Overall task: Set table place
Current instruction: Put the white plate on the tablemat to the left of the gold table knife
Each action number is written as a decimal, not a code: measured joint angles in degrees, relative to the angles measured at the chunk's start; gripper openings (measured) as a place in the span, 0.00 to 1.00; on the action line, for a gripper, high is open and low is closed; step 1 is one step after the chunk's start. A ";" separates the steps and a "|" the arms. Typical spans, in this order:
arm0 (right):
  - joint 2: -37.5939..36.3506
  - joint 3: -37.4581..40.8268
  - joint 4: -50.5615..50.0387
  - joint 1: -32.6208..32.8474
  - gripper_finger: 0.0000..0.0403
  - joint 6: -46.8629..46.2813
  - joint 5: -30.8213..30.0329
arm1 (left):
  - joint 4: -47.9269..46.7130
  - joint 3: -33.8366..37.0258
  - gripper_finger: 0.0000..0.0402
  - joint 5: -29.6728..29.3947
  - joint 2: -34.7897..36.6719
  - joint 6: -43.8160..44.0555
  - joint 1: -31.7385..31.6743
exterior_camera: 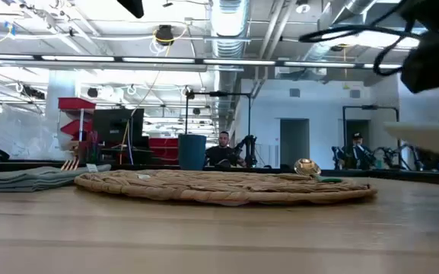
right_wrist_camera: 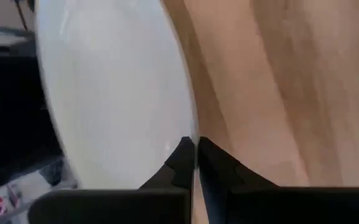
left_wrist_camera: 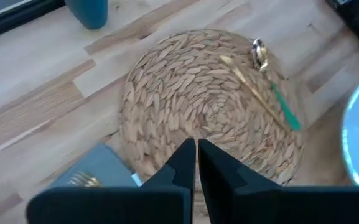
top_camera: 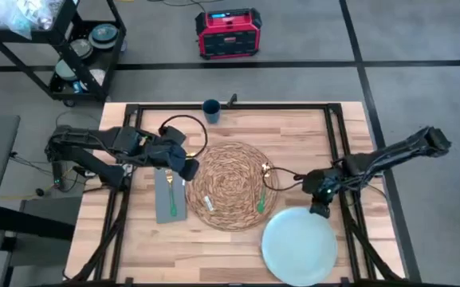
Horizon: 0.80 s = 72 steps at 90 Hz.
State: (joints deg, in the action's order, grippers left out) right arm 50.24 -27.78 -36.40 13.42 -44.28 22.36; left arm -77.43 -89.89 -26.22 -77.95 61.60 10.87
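The round woven placemat (top_camera: 230,185) lies flat at the middle of the table (top_camera: 142,239). A gold spoon with a green handle (left_wrist_camera: 272,93) rests on the mat's right part. Left of the mat a grey napkin (top_camera: 170,198) carries a gold fork (top_camera: 168,177). The pale-blue plate (top_camera: 300,245) is near the right front, and my right gripper (top_camera: 320,204) is shut on its far rim. My left gripper (left_wrist_camera: 196,158) hangs shut above the placemat's left edge, with nothing between its fingers. My right gripper pinches the plate's rim (right_wrist_camera: 190,118) between its two fingers, at the plate's far right side. In the low view the plate's edge (exterior_camera: 428,137) stands above the tabletop, so that side is raised.
A dark blue cup (top_camera: 211,110) stands at the table's far edge. A small white tag (top_camera: 206,204) lies on the mat's near left part. Black frame rails (top_camera: 337,135) run along the table's sides. A cart (top_camera: 70,48) and a red box (top_camera: 228,33) stand on the floor beyond.
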 joint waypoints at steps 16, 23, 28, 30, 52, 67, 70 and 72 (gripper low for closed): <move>5.39 -5.32 -0.53 -7.30 0.00 8.76 -0.47 | -5.62 0.00 0.00 -0.02 0.00 1.98 0.00; 8.96 -8.75 -2.47 -11.39 0.00 15.22 -0.45 | -8.03 0.00 0.00 -0.04 0.00 2.14 0.00; 11.80 -11.31 -3.74 -14.30 0.00 20.21 -0.41 | -9.31 0.00 0.00 -0.04 0.00 2.15 0.00; 13.12 -12.40 -4.28 -15.54 0.00 22.05 -0.43 | -9.82 0.00 0.00 -0.04 0.00 2.15 0.00; 28.49 -27.80 -5.06 -28.44 0.00 39.57 -0.25 | -12.62 0.07 0.00 -1.17 0.01 1.20 0.12; 39.97 -42.23 -5.31 -33.91 0.00 46.99 -0.13 | -12.67 0.07 0.00 -4.15 0.49 -0.08 0.84; 42.21 -45.00 -5.43 -34.42 0.00 48.04 -0.12 | -12.54 0.12 0.00 -4.55 0.73 -0.14 1.09; 43.75 -46.97 -5.71 -34.68 0.00 48.70 -0.15 | -12.34 0.36 0.00 -4.98 1.03 -0.26 1.27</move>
State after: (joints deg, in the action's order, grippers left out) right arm 93.99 -74.75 -42.11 -21.26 4.41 22.22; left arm -89.77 -89.53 -31.19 -76.93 61.34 12.14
